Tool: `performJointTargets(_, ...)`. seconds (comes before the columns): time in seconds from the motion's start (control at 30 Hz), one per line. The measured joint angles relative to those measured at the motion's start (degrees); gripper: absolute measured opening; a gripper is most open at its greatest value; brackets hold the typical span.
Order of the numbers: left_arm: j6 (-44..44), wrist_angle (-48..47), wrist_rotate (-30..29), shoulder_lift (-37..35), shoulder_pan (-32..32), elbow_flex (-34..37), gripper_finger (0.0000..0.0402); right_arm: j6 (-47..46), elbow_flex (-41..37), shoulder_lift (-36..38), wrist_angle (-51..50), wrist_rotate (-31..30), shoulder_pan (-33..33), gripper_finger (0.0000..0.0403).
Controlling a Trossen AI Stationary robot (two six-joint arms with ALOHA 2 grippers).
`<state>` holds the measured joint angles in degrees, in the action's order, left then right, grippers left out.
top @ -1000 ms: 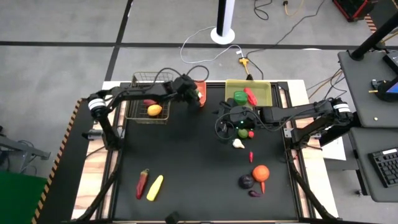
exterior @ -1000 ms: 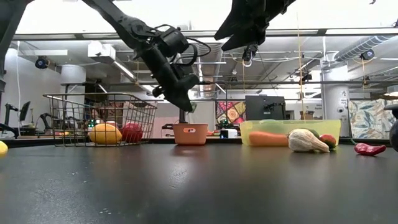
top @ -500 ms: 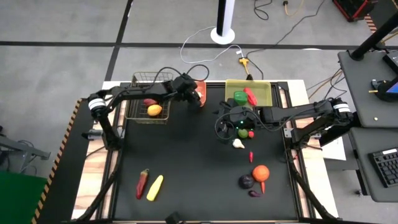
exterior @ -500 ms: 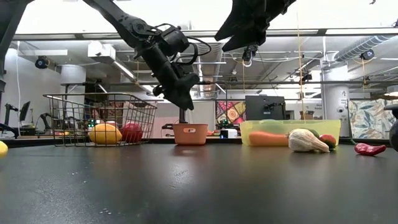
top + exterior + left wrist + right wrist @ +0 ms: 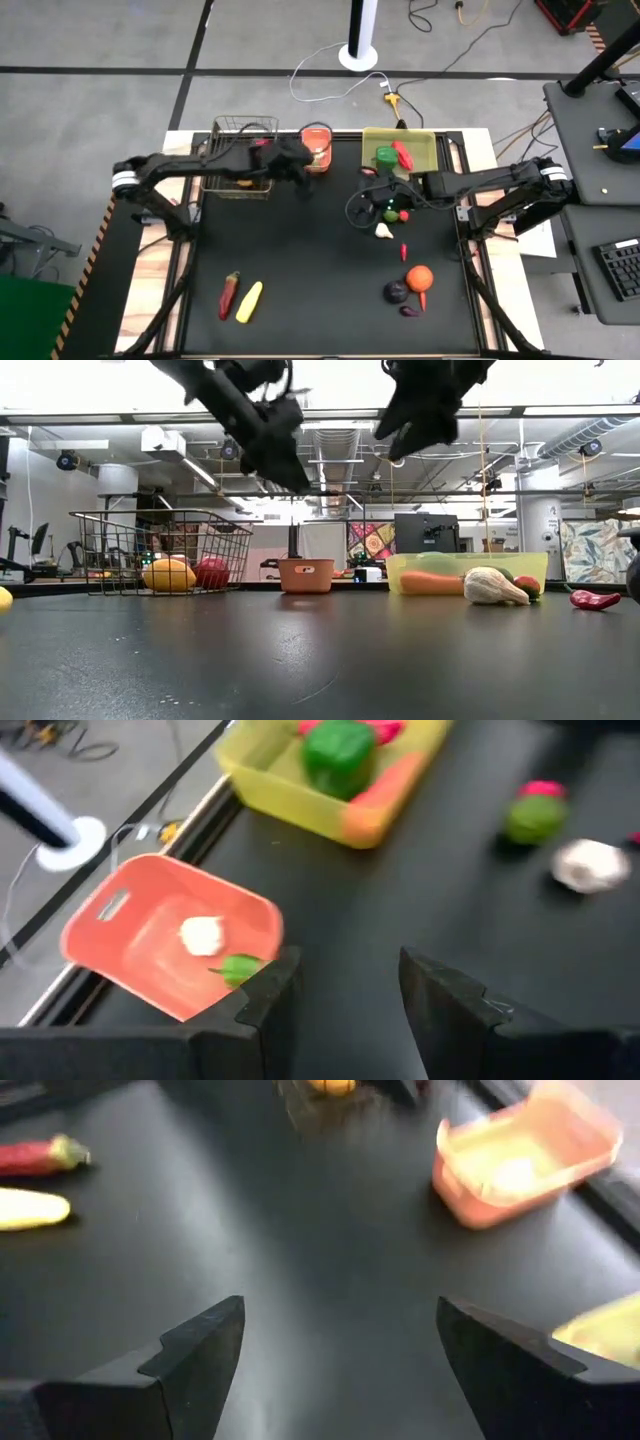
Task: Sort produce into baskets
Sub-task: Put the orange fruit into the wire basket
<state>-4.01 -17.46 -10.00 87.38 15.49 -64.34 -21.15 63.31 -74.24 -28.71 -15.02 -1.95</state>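
You have three containers along the far edge: the wire basket (image 5: 240, 160) on the left, the small basket (image 5: 316, 148) in the middle, the bin (image 5: 428, 150) on the right. Just in front of the bin lie two small fruits (image 5: 397, 213) and a garlic bulb (image 5: 383, 231). Near the front left, a chilli (image 5: 229, 293) lies beside a corn cob (image 5: 249, 301).

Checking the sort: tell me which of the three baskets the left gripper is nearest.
The small orange basket, between the wire basket and yellow-green bin; the left gripper hangs beside it.
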Motion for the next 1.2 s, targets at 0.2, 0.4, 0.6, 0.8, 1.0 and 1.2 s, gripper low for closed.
performJointTargets(0.2,-1.4,2.2,-0.1,-9.1,-7.8,6.8,0.0149,-8.3,1.4,-0.6,-8.1,5.1,-2.5,0.0320)
performJointTargets(0.4,-2.6,5.7,-0.1,-15.8,-14.8,11.9,0.0149,-7.8,3.2,-1.0,-16.2,8.0,-6.8,0.0320)
performJointTargets(0.6,-4.8,5.7,-0.1,-20.3,-19.1,14.5,0.0149,-4.6,5.1,-0.9,-30.6,8.1,-13.5,0.0320)
performJointTargets(0.8,-6.3,6.1,-1.4,-22.7,-19.9,15.4,0.0149,-7.8,4.9,-0.9,-38.3,8.1,-21.2,0.0320)
performJointTargets(1.0,-5.5,6.5,-4.9,-22.9,-19.9,15.4,0.0149,-16.3,4.7,-0.9,-38.3,7.5,-25.6,0.0320)
performJointTargets(1.2,-5.3,6.4,-6.1,-22.9,-19.9,15.4,0.0149,-18.5,3.9,-0.9,-38.4,6.9,-28.4,0.0330)
